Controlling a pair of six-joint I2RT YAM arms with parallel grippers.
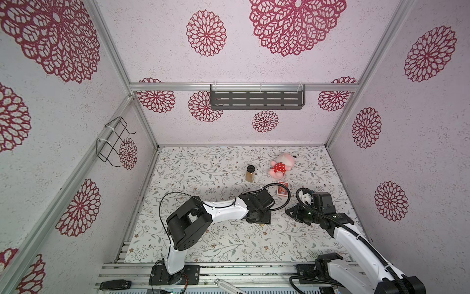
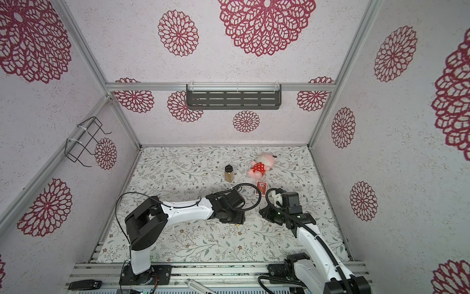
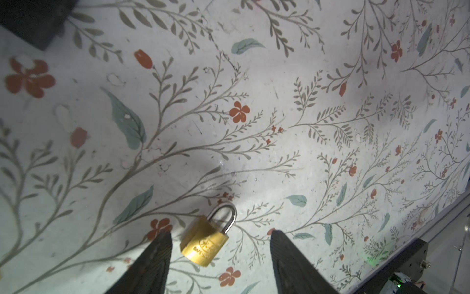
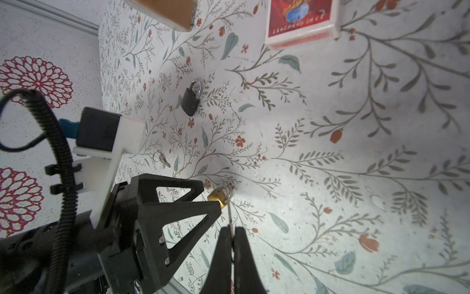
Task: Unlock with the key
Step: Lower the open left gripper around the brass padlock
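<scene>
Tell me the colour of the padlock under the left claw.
Gold brass padlock, silver shackle; best in the left wrist view.

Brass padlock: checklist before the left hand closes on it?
1. Brass padlock sits between the fingers of the left hand: ok.
2. Left hand open, not touching it: ok.
3. Padlock flat on the table, shackle shut: ok.
4. Right hand shut on a thin metal strip, apparently the key: ok.
5. Strip lined up with the keyhole: cannot tell.
6. Black padlock and loose keys lie apart: ok.
</scene>
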